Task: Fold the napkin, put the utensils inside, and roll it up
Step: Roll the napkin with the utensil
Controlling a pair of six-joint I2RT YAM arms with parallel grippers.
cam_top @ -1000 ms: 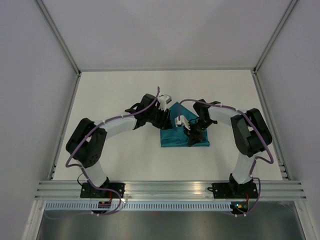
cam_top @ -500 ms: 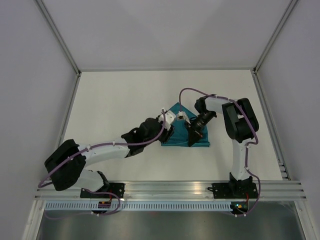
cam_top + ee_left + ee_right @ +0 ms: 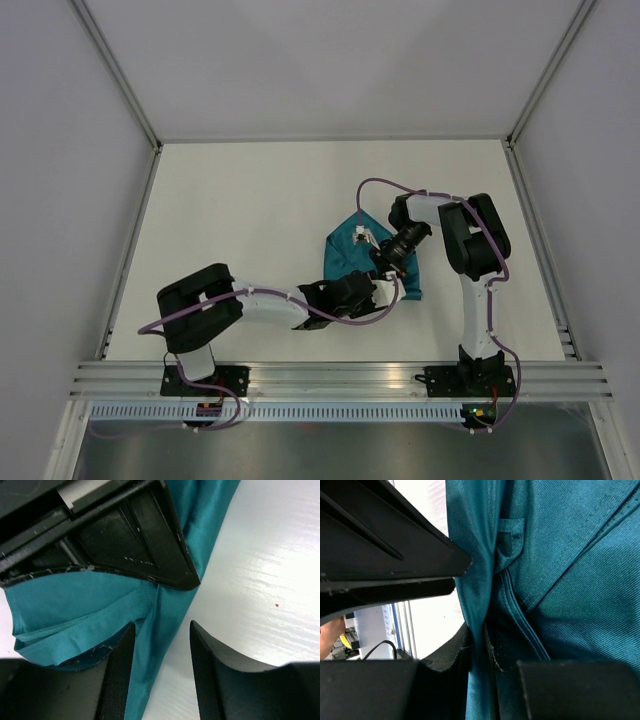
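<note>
Over at the near edge of the napkin, the left hand has been swung round and held open, while a fold is kept pinched by the right hand, so folding's probably unfinished.

Matt teal woven cloth napkin, hems stitched, between scuffed black plastic fingers; matt white table beside them.
</note>
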